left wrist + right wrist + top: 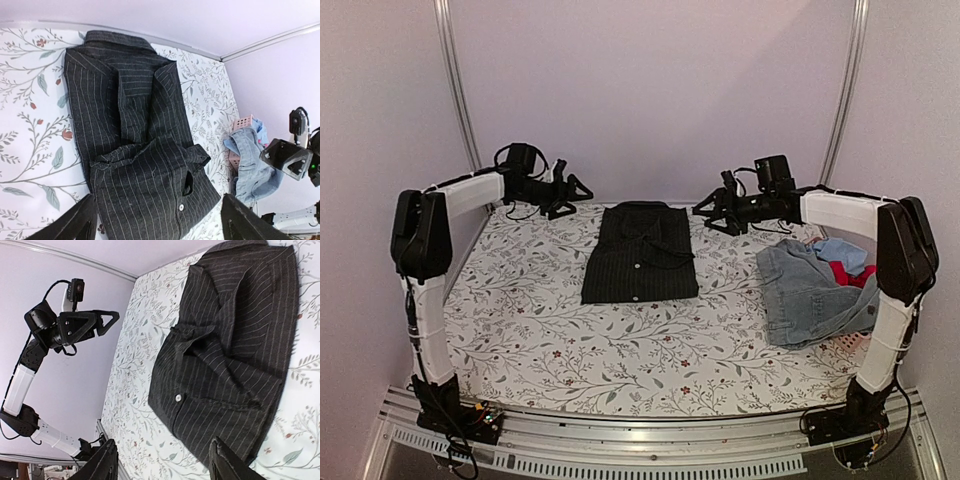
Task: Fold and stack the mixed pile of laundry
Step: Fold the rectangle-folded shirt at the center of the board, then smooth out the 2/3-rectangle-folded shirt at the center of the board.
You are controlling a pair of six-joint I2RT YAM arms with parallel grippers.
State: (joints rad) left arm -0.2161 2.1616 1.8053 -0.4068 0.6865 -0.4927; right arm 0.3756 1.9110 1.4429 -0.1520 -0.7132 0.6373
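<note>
The black pinstriped shirt (640,253) lies folded into a rectangle at the table's middle back; it also shows in the left wrist view (135,150) and the right wrist view (235,350). The rest of the pile sits at the right edge: faded denim (810,295), a red garment (848,272) and a pale blue one (840,250). My left gripper (572,194) hovers open and empty left of the shirt's collar. My right gripper (708,210) hovers open and empty right of the collar. Neither touches cloth.
A pink slatted basket (242,123) lies under the denim at the right edge; its rim (848,343) peeks out below the denim. The table has a floral cloth (540,330). Walls and frame rails enclose the back and sides.
</note>
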